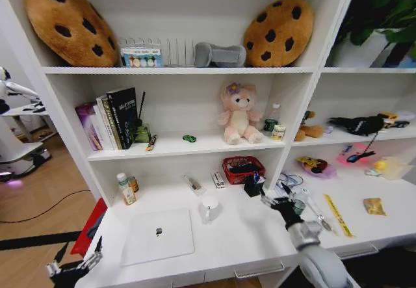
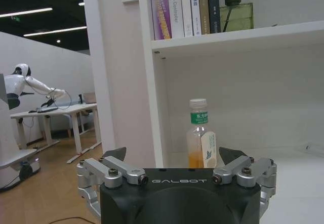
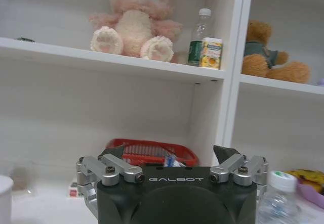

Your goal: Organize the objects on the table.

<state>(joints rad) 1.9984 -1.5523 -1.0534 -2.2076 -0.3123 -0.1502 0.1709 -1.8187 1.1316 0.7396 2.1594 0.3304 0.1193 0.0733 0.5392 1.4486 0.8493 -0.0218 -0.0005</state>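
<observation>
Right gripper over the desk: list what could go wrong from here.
1. The right gripper, open, hovers among crowded items; a clear bottle stands right beside it and could be tipped.
2. The red basket and the black holder lie just ahead, so a forward reach might shove them.
3. The left gripper, open, hovers at the desk's corner near the laptop; lowering it carelessly could catch the edge.

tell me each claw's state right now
Left claw: open, holding nothing, at the long white desk's left end.
Right claw: open, holding nothing, above the desk.
</observation>
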